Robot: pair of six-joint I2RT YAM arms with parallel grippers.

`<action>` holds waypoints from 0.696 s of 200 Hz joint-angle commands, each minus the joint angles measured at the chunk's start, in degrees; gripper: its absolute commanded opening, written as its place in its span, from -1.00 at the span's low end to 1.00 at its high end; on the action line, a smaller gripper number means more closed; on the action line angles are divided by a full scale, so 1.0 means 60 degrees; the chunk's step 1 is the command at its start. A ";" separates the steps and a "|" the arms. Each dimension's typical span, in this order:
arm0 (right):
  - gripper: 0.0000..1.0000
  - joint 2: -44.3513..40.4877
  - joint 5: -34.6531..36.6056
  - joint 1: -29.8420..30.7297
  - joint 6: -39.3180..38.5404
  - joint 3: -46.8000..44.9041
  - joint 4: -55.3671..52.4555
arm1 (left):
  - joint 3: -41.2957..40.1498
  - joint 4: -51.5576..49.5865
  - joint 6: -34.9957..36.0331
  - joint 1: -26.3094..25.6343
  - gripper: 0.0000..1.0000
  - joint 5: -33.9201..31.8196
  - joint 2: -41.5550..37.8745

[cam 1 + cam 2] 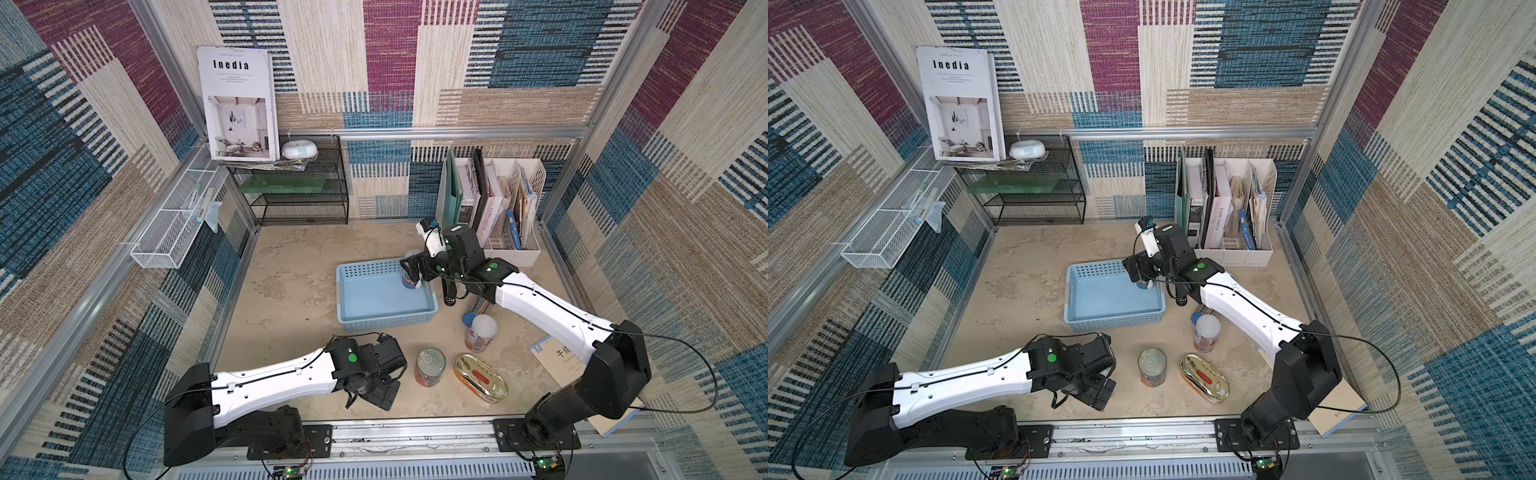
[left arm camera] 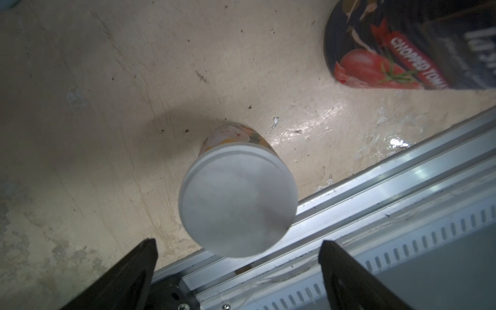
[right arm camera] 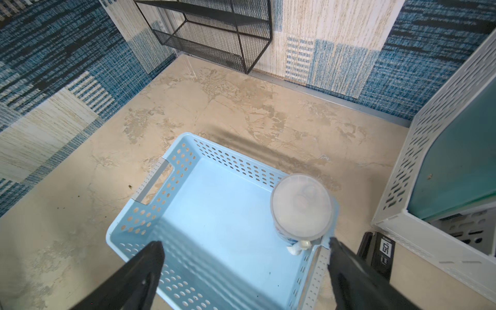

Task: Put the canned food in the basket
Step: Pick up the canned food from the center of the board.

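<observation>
Top view: four cans (image 1: 430, 366) (image 1: 481, 377) (image 1: 482, 331) (image 1: 408, 282), one basket (image 1: 386, 318)

2 top views sitting high over front edge, looking steeply down toward back wall (image 1: 390, 62), both covering whole bench (image 1: 291, 270). Left wrist camera hovering close over white-lidded can (image 2: 237, 201), facing down. Right wrist camera looking down into basket (image 3: 214, 214), sharing it with both top views.
</observation>
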 commanded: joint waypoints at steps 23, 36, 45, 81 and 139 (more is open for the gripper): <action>0.98 -0.0741 -0.0164 0.0009 0.0073 -0.0474 -0.0028 | 0.0058 0.0304 0.0146 -0.0019 0.99 -0.0071 0.0517; 0.98 -0.0866 -0.0187 0.0008 0.0057 -0.0625 -0.0032 | 0.0134 0.0342 0.0179 -0.0032 0.98 -0.0189 0.0803; 0.98 -0.0919 -0.0154 0.0016 0.0068 -0.0702 -0.0039 | 0.0167 0.0382 0.0225 -0.0023 0.99 -0.0231 0.0980; 0.98 -0.1086 -0.0235 0.0010 0.0097 -0.1009 -0.0039 | 0.0318 0.0634 0.0316 -0.0020 0.72 -0.0476 0.1642; 0.98 -0.1540 0.0138 0.0018 0.0024 -0.1495 -0.0192 | 0.0466 0.0638 0.0496 -0.0020 0.16 -0.0227 0.1899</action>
